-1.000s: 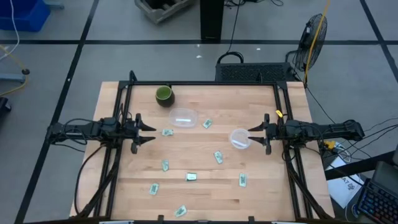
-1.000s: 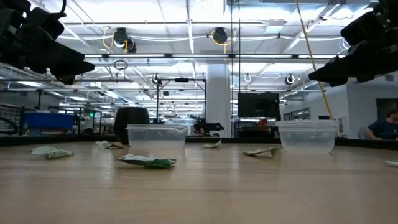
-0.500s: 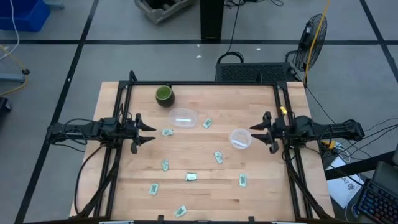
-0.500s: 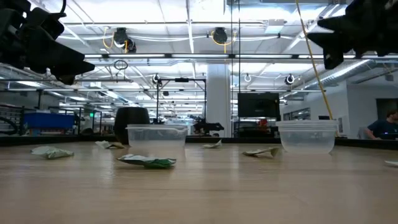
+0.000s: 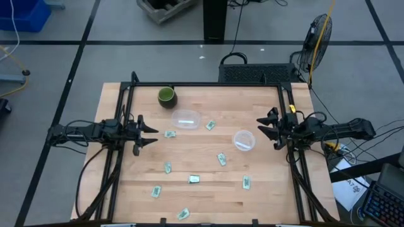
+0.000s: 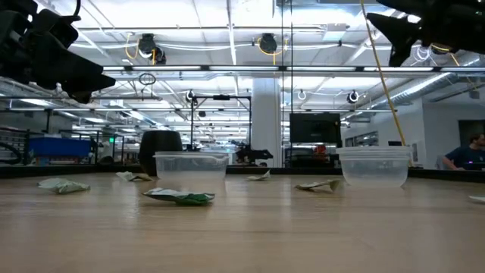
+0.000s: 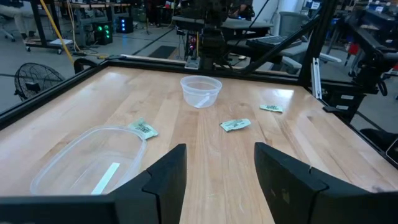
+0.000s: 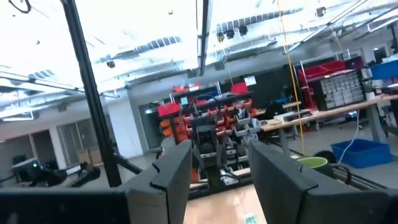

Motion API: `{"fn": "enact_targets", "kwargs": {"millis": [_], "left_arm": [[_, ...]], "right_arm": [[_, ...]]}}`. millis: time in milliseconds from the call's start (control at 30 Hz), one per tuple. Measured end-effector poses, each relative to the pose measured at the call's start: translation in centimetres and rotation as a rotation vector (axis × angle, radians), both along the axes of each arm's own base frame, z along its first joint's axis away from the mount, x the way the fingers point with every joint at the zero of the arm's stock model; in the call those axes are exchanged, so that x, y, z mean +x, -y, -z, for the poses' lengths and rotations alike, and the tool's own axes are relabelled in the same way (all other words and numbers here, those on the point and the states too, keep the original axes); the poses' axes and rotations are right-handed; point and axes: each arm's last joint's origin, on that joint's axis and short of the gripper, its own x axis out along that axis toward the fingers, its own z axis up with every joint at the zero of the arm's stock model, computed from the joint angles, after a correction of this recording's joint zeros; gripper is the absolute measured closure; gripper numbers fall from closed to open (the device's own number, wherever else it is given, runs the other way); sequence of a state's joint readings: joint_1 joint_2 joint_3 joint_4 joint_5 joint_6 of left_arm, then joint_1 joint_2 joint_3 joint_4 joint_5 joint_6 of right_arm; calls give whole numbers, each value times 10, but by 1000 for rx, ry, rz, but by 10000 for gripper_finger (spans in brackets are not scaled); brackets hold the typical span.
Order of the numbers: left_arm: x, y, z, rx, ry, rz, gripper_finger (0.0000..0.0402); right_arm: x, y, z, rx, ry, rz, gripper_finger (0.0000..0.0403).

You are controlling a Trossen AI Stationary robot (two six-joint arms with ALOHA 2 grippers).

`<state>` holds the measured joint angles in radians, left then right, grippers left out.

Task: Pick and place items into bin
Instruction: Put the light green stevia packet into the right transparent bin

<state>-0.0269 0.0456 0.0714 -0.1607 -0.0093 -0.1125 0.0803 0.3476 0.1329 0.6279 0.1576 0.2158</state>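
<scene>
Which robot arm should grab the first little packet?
Probably the right, as it is already moving. The open left gripper hangs still right beside a packet near the oval tub. The right gripper, also open, is tipped upward, away from the table.

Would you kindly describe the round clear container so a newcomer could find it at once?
On the wooden table, look near the right gripper. The round clear container sits just inward of it. Unlike the larger oval container beside the green cup, it is small and circular.

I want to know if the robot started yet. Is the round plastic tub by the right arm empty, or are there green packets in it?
No green packets in the round tub. From above only a white strip shows inside it; the packets lie on the table.
</scene>
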Motion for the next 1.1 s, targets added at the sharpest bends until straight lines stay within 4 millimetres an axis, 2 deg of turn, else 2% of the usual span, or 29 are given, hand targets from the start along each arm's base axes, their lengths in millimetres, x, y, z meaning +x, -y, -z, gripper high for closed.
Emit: {"fn": "enact_targets", "kwargs": {"millis": [200, 300, 567, 700, 800, 900, 1000, 1100], "left_arm": [[0, 0, 0, 0, 0, 0, 210], [0, 0, 0, 0, 0, 0, 210], [0, 0, 0, 0, 0, 0, 210], [0, 0, 0, 0, 0, 0, 210], [0, 0, 0, 0, 0, 0, 211], [0, 0, 0, 0, 0, 0, 211], [0, 0, 0, 0, 0, 0, 210], [0, 0, 0, 0, 0, 0, 210]], "right_arm": [[31, -2, 16, -48, -144, 17, 262], [52, -4, 18, -77, -260, 17, 263], [131, 0, 8, -200, -752, 79, 263], [159, 17, 10, -193, -949, 127, 264], [173, 33, 15, -168, -997, 160, 264], [181, 49, 21, -97, -1013, 167, 264], [185, 71, 27, 59, -981, 227, 264], [187, 88, 35, 154, -985, 192, 264]]}}
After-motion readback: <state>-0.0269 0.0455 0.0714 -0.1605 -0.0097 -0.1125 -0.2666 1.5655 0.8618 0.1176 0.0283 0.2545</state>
